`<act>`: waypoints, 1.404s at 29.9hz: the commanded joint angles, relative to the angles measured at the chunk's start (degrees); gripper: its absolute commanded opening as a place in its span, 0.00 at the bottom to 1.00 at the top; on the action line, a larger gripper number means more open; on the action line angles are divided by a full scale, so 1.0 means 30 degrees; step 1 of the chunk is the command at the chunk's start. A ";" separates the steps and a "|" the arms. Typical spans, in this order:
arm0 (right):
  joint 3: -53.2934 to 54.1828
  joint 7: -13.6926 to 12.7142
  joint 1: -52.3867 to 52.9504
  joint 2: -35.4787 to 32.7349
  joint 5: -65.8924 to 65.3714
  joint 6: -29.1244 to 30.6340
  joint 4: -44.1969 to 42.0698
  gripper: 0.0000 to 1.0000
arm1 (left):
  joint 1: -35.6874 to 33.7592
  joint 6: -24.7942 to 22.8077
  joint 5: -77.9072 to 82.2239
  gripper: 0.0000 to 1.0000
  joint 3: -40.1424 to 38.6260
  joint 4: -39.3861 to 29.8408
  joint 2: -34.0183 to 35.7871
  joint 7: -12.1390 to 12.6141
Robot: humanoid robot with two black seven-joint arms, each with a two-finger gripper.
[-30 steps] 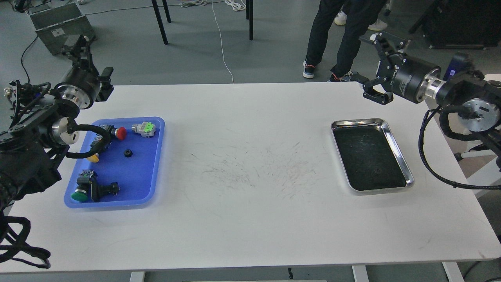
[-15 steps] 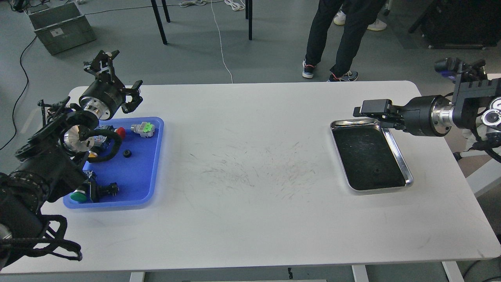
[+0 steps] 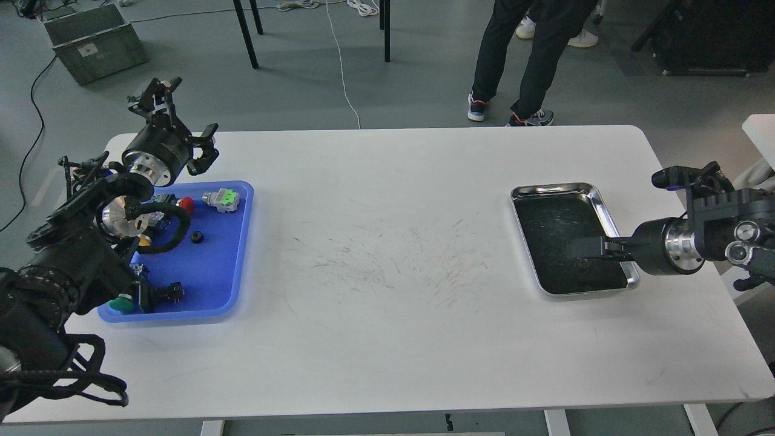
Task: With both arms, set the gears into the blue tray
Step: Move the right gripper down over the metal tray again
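The blue tray [image 3: 241, 242] lies at the table's left and holds one small black gear [image 3: 196, 237] near its middle. My left gripper [image 3: 180, 116] hangs open above the tray's far edge, its fingers spread and nothing between them. On the right, my right gripper [image 3: 578, 248] reaches low over the near part of the steel tray [image 3: 605, 206]. Its dark fingers blend into the tray's dark inside. A faint round gear [image 3: 582, 263] shows on the tray floor just below the fingertips.
The blue tray also holds push-buttons: a red one [image 3: 186, 204], a grey-green one [image 3: 223, 198], a yellow one [image 3: 143, 241] and a green one [image 3: 123, 304]. A person's legs [image 3: 521, 54] stand beyond the table's far edge.
My right arm has swung down from above the table's far right corner, past the steel tray's far edge, to low over its near part. The left gripper came down a little over the blue tray's far edge, then held.
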 commanded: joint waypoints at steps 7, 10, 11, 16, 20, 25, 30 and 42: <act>-0.0010 -0.0188 -0.0880 0.1240 -0.0588 -0.0117 -0.2014 0.96 | 0.0046 -0.0014 0.0002 0.98 0.0021 -0.0029 -0.0002 -0.0031; -0.0009 -0.0188 -0.0880 0.1797 -0.0588 -0.0352 -0.1985 0.95 | 0.0075 0.0015 0.0002 0.98 0.0021 -0.0029 0.0027 -0.0031; -0.0039 -0.0188 -0.0909 0.1856 -0.0588 -0.0381 -0.2072 0.94 | 0.0104 0.0015 0.0002 0.98 0.0021 -0.0029 -0.0001 -0.0031; -0.0068 -0.0188 -0.0938 0.2178 -0.0588 -0.0381 -0.2512 0.86 | 0.0104 0.0015 0.0002 0.98 -0.0008 -0.0029 -0.0002 -0.0031; -0.0214 -0.0305 -0.1114 0.2413 -0.0588 -0.0381 -0.2629 0.74 | 0.0075 -0.0014 0.0002 0.98 -0.0009 -0.0029 0.0028 -0.0031; -0.0507 -0.0364 -0.1114 0.2676 -0.0588 -0.0381 -0.3039 0.62 | 0.0017 -0.0014 0.0002 0.98 -0.0009 -0.0029 0.0028 -0.0031; -0.0508 -0.0715 -0.1085 0.2882 -0.0588 -0.0381 -0.3274 0.54 | -0.0013 -0.0014 0.0002 0.98 -0.0009 -0.0029 0.0028 -0.0031; -0.1006 -0.0921 -0.0968 0.3351 -0.0588 -0.0381 -0.3860 0.26 | -0.0013 0.0015 0.0002 0.98 0.0020 -0.0029 0.0057 -0.0206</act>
